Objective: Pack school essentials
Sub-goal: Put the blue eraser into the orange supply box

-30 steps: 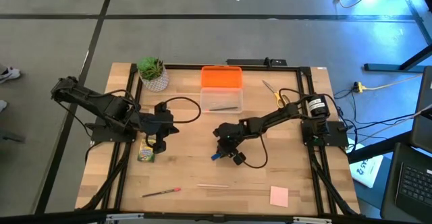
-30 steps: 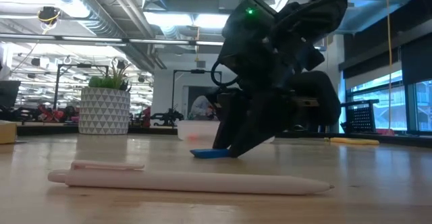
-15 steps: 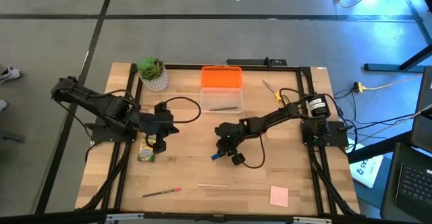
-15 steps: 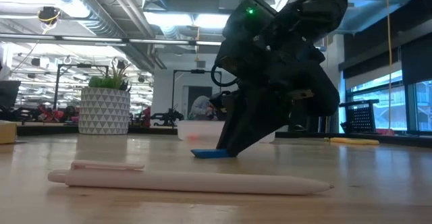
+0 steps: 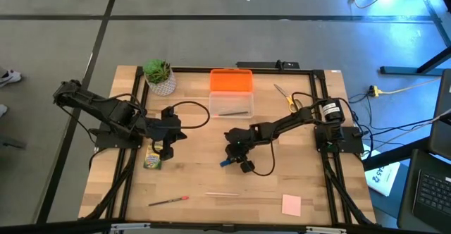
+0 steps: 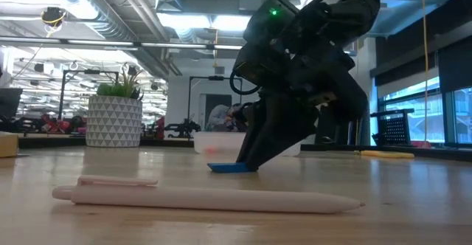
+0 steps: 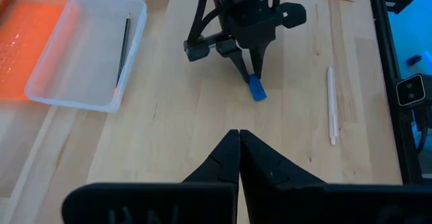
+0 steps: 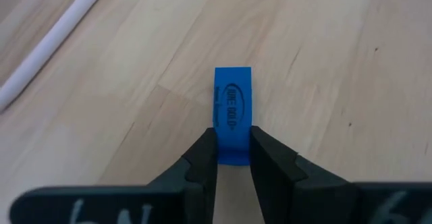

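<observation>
The small blue piece [image 8: 233,109] lies flat on the table's middle [image 5: 225,163], and my right gripper [image 8: 233,153] is shut on its near end. My left gripper [image 7: 239,135] is shut and hangs just right of the green-yellow crayon box [image 5: 151,160], touching nothing. The pale thin stick [image 5: 222,194], red-tipped pencil [image 5: 169,201] and pink note pad [image 5: 291,204] lie along the near edge. The yellow-handled scissors [image 5: 287,99] lie at the far right. A dark pen [image 7: 125,38] lies inside the clear case [image 5: 232,103]. My right gripper pinches the blue piece's end [image 8: 233,153] between its two fingers [image 8: 202,158], one on each long side. The fingers slant down from above and from the table's right [image 6: 254,156] and lie along the piece. The piece rests flat on the wood.
The clear case with its orange lid [image 5: 231,81] stands at the far middle. The potted plant [image 5: 160,75] stands at the far left. Bare wood lies between the blue piece and the case. A black frame rail [image 5: 320,121] runs along each side.
My right arm's wrist has shifted a little above the blue piece while its fingertips stayed at the piece. The piece has stayed flat on the table in the same spot.
</observation>
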Tool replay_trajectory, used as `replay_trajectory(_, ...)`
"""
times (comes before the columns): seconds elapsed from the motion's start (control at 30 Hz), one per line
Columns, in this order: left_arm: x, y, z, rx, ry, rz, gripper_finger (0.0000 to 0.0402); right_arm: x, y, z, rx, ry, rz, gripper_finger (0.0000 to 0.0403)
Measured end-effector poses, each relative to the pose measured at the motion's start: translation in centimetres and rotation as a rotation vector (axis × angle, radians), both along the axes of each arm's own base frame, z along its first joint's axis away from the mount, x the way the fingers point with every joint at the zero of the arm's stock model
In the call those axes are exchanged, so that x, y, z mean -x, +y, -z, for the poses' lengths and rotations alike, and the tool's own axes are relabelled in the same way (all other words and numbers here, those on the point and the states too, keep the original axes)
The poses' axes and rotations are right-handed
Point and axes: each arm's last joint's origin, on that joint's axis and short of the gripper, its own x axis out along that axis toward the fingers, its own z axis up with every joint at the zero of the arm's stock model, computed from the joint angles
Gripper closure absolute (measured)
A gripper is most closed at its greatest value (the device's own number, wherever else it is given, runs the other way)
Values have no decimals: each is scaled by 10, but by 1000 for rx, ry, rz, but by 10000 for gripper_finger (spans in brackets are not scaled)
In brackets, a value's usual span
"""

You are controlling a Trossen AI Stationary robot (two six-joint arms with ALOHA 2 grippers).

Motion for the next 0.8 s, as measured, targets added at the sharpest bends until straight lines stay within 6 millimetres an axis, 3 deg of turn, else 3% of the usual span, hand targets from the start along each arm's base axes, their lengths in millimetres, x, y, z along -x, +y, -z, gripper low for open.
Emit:
replay_trajectory(0.43,0,0,0,-1,3,1,401,3,-9,-39,-65,-53,104,323)
replay_trajectory(0.8,0,0,0,-2,5,1,401,22,-59,-93,-61,-87,294,323)
